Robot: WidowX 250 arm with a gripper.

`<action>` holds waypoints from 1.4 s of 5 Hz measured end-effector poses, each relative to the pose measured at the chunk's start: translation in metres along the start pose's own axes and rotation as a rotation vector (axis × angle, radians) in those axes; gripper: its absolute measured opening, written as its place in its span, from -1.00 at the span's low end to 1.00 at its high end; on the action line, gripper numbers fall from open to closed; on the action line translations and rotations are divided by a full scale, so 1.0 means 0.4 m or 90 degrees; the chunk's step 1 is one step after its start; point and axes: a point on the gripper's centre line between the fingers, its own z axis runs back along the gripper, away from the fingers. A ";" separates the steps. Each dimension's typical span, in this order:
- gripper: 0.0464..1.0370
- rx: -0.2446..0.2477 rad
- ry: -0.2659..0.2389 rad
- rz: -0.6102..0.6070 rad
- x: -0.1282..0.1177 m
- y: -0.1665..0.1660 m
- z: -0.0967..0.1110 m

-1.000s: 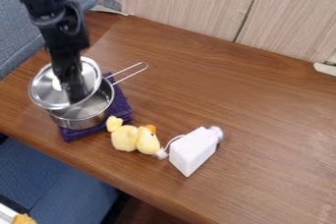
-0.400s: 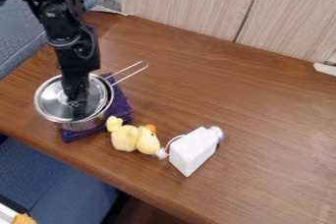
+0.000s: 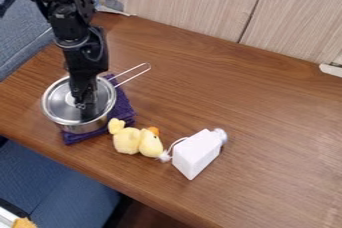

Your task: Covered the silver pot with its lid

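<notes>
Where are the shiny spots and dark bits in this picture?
In the camera view, a pale sheen lies on the metal lid, with a darker patch by the gripper, maybe its reflection; the wooden table has faint glare toward the right edge.

Pot (image 3: pixel 79 128) looks metal, smooth and shiny; lid (image 3: pixel 56 103) over pot is glossy metal too. Wire handle (image 3: pixel 135 74) off pot's side is bare metal. Cloth (image 3: pixel 124 108) under pot is matt, textured. Plush duck (image 3: pixel 127 141) near pot is soft, fuzzy, matt. Bottle (image 3: pixel 195 153), farther from pot, looks like smooth plastic. Table (image 3: pixel 234 97) around pot has smooth wood grain, slight sheen. Panel (image 3: pixel 187 2) beyond pot looks like matt wood.
</notes>
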 end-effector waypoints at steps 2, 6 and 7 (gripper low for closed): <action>0.16 -0.007 0.000 0.017 0.003 -0.003 -0.001; 0.93 0.037 -0.063 0.066 0.020 0.038 0.136; 0.93 0.052 -0.092 0.064 0.023 0.044 0.173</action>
